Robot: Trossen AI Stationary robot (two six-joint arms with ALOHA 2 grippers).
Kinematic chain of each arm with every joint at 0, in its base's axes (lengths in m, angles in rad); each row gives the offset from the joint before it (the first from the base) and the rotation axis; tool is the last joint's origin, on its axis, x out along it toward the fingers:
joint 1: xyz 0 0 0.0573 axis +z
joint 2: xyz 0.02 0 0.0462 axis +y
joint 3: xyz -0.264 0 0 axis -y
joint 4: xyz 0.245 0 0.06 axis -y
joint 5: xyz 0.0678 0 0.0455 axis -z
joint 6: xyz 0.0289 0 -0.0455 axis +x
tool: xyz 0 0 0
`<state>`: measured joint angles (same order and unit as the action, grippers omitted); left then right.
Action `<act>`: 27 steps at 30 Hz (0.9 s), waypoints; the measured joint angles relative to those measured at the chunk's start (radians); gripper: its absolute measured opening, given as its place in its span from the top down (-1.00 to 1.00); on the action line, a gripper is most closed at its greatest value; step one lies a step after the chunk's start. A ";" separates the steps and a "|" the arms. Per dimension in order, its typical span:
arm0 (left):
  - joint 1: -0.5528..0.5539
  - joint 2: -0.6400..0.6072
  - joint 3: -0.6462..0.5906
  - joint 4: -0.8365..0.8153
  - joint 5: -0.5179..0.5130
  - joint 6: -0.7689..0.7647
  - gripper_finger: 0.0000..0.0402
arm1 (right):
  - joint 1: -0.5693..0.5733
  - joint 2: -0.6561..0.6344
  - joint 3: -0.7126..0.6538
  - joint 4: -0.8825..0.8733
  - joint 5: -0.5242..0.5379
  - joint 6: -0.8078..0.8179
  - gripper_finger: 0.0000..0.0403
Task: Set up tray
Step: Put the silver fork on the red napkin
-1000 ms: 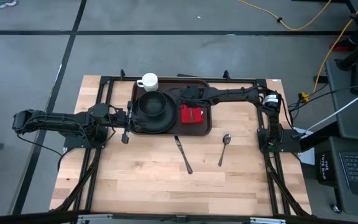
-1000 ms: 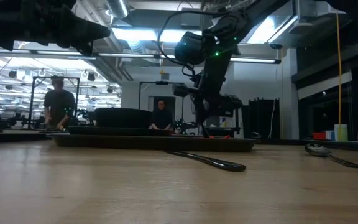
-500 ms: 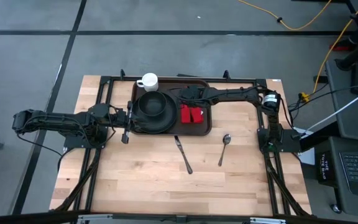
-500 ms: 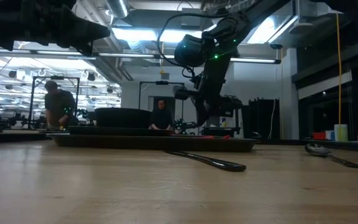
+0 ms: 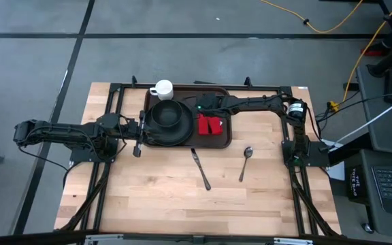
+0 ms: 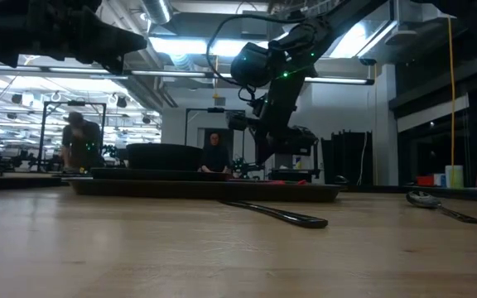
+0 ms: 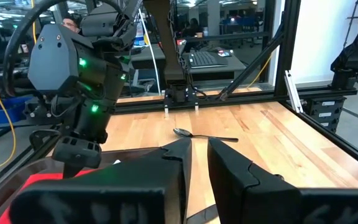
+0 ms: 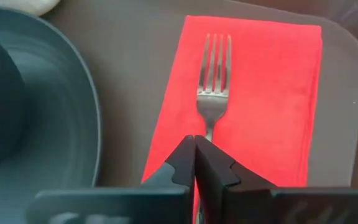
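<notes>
The dark brown tray (image 5: 223, 141) lies at the table's far middle. On it rest a black plate (image 5: 156, 131) with a bowl (image 5: 167, 113) and a red napkin (image 5: 209, 125). A fork (image 8: 213, 93) lies flat along the napkin (image 8: 272, 93). My right gripper (image 5: 205, 111) hovers shut above the tray's far part, over the fork's handle end (image 8: 195, 155). My left gripper (image 5: 140, 133) waits at the tray's left rim, its fingers (image 7: 197, 149) a narrow gap apart. A white cup (image 5: 162, 89) stands at the tray's far left corner.
A knife (image 5: 201, 169) and a spoon (image 5: 246, 162) lie on the bare wood near of the tray, with free room around them. Black frame rails run along the table's left, right and far sides. People show in the room behind the table.
My right gripper has barely moved and stays over the napkin. The napkin with the fork on it still lies on the tray. The left arm has kept still.
</notes>
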<state>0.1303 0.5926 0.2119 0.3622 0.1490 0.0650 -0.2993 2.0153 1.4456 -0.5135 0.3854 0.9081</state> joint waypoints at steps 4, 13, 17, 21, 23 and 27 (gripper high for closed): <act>0.000 0.000 0.000 0.000 0.000 0.000 0.77 | 0.000 0.000 0.000 0.000 -0.008 -0.037 0.96; 0.000 0.000 0.000 0.000 0.000 0.000 0.77 | 0.000 0.001 0.000 0.000 -0.043 -0.105 0.78; 0.000 0.000 0.000 0.000 0.000 0.000 0.77 | -0.002 0.001 0.000 0.000 -0.042 -0.109 0.66; 0.000 0.000 0.000 0.000 0.000 0.000 0.78 | -0.008 0.001 0.000 0.000 -0.041 -0.143 0.57; 0.000 0.000 0.000 0.000 0.000 0.000 0.78 | -0.009 0.001 0.000 0.000 -0.041 -0.174 0.56; 0.000 0.000 0.000 0.000 0.000 0.000 0.77 | -0.009 0.001 0.000 0.000 -0.039 -0.207 0.56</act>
<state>0.1305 0.5926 0.2119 0.3622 0.1490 0.0650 -0.3084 2.0163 1.4456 -0.5137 0.3465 0.7009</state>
